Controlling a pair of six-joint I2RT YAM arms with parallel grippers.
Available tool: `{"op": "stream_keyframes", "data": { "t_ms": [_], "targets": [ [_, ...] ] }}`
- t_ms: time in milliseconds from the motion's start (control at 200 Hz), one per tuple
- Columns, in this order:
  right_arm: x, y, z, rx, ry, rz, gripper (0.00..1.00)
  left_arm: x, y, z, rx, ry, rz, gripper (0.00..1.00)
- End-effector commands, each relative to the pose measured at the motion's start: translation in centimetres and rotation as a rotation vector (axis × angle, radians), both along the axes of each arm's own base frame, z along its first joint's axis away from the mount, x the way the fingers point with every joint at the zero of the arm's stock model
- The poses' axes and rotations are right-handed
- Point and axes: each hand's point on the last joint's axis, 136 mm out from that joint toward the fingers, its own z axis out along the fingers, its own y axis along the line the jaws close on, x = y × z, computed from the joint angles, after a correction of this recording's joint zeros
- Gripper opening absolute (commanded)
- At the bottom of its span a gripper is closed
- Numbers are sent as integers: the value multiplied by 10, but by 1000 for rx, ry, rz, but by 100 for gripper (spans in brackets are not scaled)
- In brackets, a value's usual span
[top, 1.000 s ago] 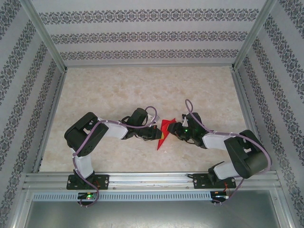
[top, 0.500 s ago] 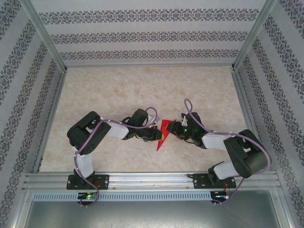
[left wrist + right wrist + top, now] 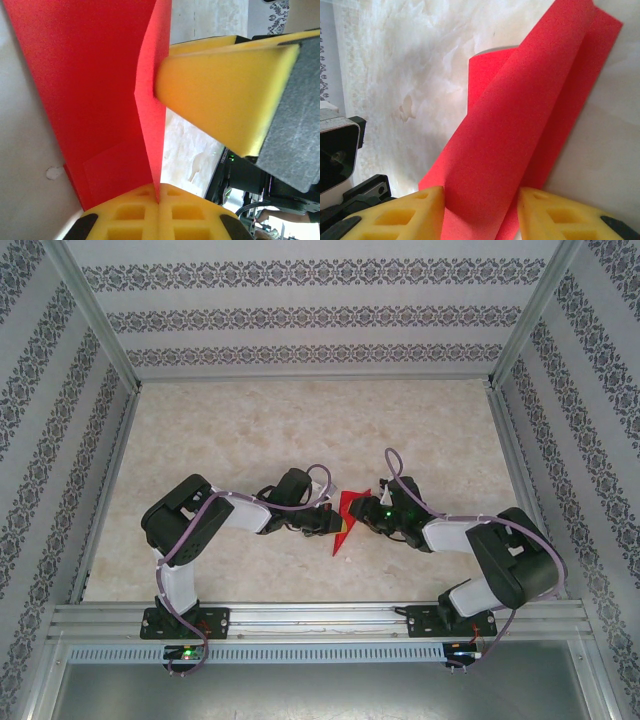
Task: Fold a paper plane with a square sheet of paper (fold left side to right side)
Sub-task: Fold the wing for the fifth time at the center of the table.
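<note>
Yellow foam covers both sets of fingers. In the left wrist view we see the left gripper (image 3: 159,212) closed. Its two latticed fingers are pressed together at the bottom edge, and a raised flap of the thin bright red sheet of paper (image 3: 90,90) is pinched in the seam between them. The flap stands on edge, and the rest of the sheet lies flat beside it. One blunt yellow finger (image 3: 220,90) of the right gripper, with a grey pad on one face, comes in from the right, and its tip touches that flap.

In the right wrist view we see the right gripper (image 3: 481,200) with its fingers spread. The red sheet of paper (image 3: 530,100) runs up through the gap. Both inner finger edges sit right at the paper, but we cannot tell whether they squeeze it. The sheet is folded lengthwise, its upper layer lifted off the lower one, and its far end rests on the beige marbled tabletop (image 3: 405,60).

From the top camera we see the left gripper (image 3: 326,524) and right gripper (image 3: 364,514) facing each other low over the tabletop (image 3: 300,430), with the sheet (image 3: 346,510) between them in the near half. It is a narrow pointed shape, with its sharp tip toward the arm bases. Both arms are bent at the elbow and reach inward. Grey-and-white patterned walls (image 3: 320,315) enclose the tabletop, and an aluminium rail (image 3: 320,615) carries the bases.
</note>
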Motion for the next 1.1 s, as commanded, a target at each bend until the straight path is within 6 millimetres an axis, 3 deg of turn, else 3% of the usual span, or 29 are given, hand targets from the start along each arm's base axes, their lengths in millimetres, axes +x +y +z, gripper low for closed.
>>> {"op": "stream_keyframes", "data": {
  "t_ms": [0,485,879,1094],
  "targets": [
    [10,6,6,5,-31,-2,42,4,1,-2,-25,-1,7,5],
    [-1,-1,-31,-88,100,-12,39,4,5,-2,-6,-12,6,18],
    [-1,1,-36,-95,114,-4,39,11,21,5,53,-50,30,35],
    [-3,0,-38,-98,119,-4,39,18,23,-1,68,-46,36,36]
  ]
}}
